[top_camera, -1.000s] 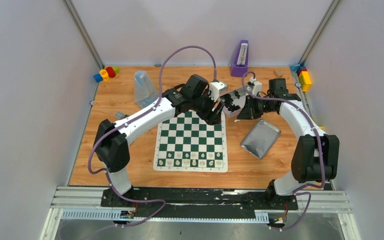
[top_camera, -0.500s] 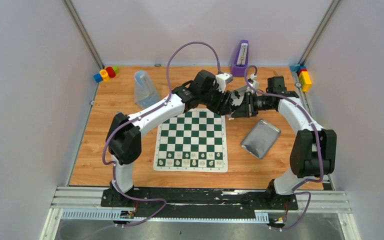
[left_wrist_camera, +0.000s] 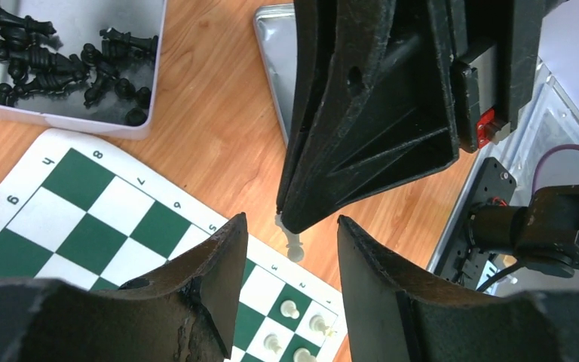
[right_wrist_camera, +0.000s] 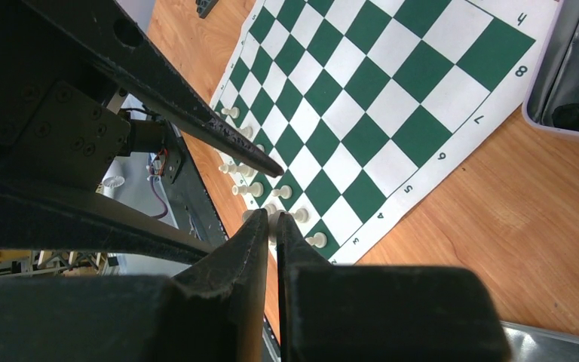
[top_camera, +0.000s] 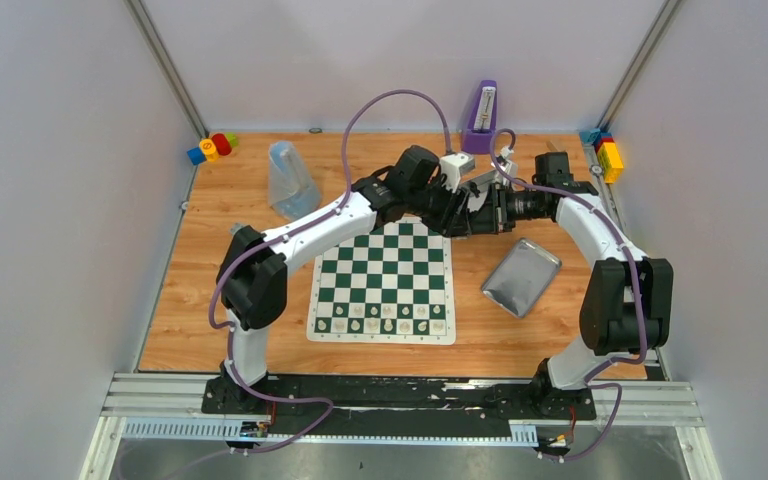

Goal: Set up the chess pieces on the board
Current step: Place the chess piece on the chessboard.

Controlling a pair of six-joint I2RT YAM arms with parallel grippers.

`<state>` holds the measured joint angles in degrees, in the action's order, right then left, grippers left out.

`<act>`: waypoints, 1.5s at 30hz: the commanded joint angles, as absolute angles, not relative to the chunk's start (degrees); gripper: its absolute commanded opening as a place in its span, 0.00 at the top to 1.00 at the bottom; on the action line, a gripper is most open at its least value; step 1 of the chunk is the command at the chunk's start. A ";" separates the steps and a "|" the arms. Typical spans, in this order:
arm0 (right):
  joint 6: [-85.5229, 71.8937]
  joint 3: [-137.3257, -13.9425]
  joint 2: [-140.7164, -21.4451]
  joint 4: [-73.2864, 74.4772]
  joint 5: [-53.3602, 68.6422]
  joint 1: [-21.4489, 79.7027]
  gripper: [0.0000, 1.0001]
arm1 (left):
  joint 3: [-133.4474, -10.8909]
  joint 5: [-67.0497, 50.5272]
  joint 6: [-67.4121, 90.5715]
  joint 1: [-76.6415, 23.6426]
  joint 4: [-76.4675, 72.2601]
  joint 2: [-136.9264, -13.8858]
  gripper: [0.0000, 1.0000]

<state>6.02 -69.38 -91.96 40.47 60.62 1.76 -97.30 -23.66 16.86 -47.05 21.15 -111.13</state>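
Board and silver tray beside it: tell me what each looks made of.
Board: thin matte sheet with printed green and white checks, lying flat; probably vinyl or paper. Silver tray: likely metal, given its bright sheen and raised rim.

Robotics lab test cell: white panel walls (top_camera: 50,250), alu. rail frame (top_camera: 150,400), wood benchtop (top_camera: 520,345), purple cabling (top_camera: 400,93).

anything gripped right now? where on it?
Right gripper pinches a white chess piece by one end, the rest sticking out free. Left gripper open, empty.

board (top_camera: 381,270) — green-white checks, cream pieces (top_camera: 388,326)
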 commanded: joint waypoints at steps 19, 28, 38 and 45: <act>6.15 -71.02 -92.49 39.55 63.30 1.58 1.00 | -93.32 -24.65 14.38 -47.33 17.29 -108.08 0.49; 6.41 -70.93 -93.13 39.59 63.08 1.27 1.00 | -93.78 -26.89 15.17 -47.37 17.20 -107.68 0.52; 6.50 -70.86 -93.07 39.55 62.90 1.14 1.00 | -93.74 -27.65 15.38 -47.36 17.02 -107.15 0.60; 6.59 -70.66 -92.85 39.56 62.74 1.14 1.00 | -94.14 -27.98 15.35 -47.37 17.05 -107.31 0.63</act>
<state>6.07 -69.41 -92.82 40.49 61.19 1.41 -92.68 -26.74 15.99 -47.22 19.40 -111.11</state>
